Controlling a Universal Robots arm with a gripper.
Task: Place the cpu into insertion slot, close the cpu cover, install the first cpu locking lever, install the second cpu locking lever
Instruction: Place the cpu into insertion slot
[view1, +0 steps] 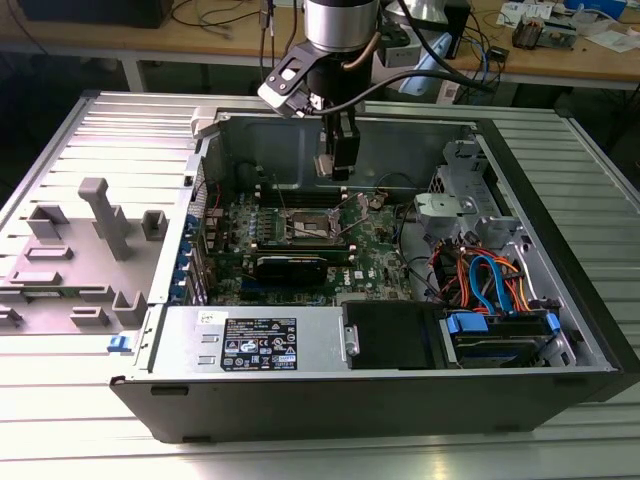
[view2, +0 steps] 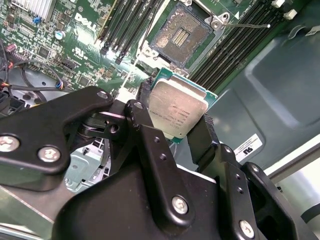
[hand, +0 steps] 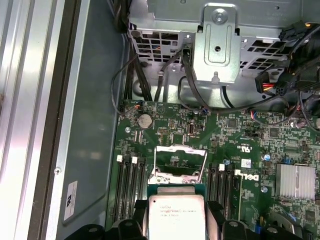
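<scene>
The gripper (view1: 338, 160) pinches the cpu (view2: 177, 107) by two opposite edges. It holds the chip in the air inside the open computer case (view1: 400, 405), above the green board (hand: 240, 135) and near the insertion slot (view2: 180, 35) without touching it. The slot lies bare with its dark centre showing and the cpu cover (hand: 181, 148) stands swung up from it, so I judge that none of the four steps is done: the chip is not yet seated, the cover is open, and a thin wire lever (view2: 245, 23) juts free beside the slot.
</scene>
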